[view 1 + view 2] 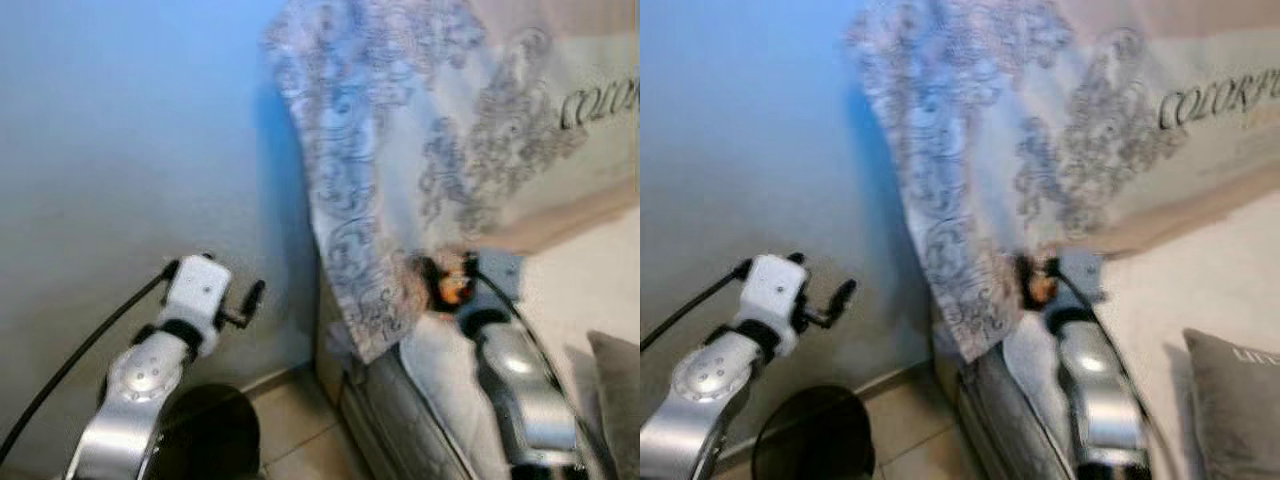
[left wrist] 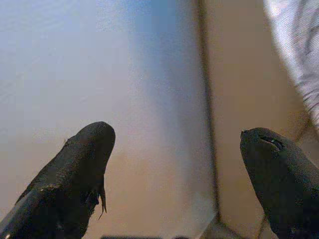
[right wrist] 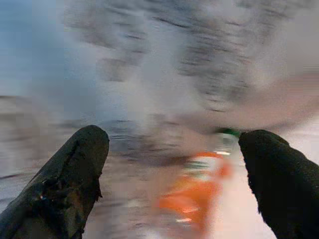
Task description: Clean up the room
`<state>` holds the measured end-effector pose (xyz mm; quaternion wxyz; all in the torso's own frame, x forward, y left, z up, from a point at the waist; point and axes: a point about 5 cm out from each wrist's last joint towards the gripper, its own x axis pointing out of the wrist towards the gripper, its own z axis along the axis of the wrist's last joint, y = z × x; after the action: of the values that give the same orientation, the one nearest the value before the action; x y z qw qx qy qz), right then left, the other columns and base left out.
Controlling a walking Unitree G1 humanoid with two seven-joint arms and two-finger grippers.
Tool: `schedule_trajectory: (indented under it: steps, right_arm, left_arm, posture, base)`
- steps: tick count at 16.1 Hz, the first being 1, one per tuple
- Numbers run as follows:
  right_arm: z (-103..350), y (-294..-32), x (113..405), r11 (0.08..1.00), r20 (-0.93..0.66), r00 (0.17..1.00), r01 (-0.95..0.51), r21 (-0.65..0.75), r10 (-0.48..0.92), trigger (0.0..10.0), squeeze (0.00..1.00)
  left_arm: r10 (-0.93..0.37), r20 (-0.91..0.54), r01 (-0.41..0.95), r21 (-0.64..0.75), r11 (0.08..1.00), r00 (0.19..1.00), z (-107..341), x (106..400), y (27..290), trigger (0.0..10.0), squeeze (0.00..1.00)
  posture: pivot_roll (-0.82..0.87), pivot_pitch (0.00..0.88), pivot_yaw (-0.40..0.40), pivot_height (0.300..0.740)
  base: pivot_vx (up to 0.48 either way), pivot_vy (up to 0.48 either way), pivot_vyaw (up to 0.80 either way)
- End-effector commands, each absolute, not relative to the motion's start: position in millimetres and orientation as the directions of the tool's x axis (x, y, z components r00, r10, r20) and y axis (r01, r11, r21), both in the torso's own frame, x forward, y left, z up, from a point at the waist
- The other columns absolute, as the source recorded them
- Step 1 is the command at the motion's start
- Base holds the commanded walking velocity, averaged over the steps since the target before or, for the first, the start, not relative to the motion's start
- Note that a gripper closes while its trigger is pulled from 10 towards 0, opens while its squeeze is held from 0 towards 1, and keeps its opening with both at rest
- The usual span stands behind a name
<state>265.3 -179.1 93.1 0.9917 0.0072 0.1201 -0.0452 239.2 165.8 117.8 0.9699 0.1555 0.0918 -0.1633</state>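
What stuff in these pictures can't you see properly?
- Orange object: right wrist view, motion blur hides what it is; in the head views the right gripper partly covers it.
- Right gripper: open, reaching toward the orange object.
- Lettering: cut off by the right eye view's edge.
- Dark round object: cut off by the bottom edge, below the open left gripper.

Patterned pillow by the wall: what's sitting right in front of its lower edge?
An orange object with a green tip lies on the bed against the patterned pillow, between the open right gripper fingers. Blur hides what it is.
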Motion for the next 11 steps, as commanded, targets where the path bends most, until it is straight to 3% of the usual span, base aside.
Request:
schedule_trajectory:
  steps: [1,2,3,11]
  right_arm:
    - [90,-181,265,0.994,-0.267,0.957,0.11,-0.029,-0.113,10.0,0.0]
    - [88,-185,265,0.99,-0.283,0.949,0.134,-0.034,-0.138,10.0,0.0]
    - [86,-189,263,0.988,-0.296,0.942,0.155,-0.027,-0.156,10.0,1.0]
    - [89,-193,292,0.987,-0.385,0.912,0.16,0.02,-0.141,10.0,1.0]
  left_arm:
    - [-0.296,-0.251,0.363,0.287,0.887,0.922,115,239,168,10.0,0.0]
    - [-0.316,-0.261,0.386,0.289,0.876,0.912,114,238,168,10.0,0.0]
    - [-0.338,-0.273,0.412,0.289,0.864,0.901,112,237,167,10.0,0.0]
    - [-0.424,-0.314,0.51,0.287,0.81,0.85,109,236,164,10.0,0.0]
  posture:
    - [0.05,0.0,-0.005,0.74]
    - [0.05,0.0,-0.006,0.74]
    - [0.05,0.0,-0.009,0.74]
    - [0.05,0.0,-0.025,0.74]
  base:
    - [0.0,0.0,0.0]
    - [0.0,0.0,0.0]
    - [0.0,0.0,0.0]
    - [0.0,0.0,0.0]
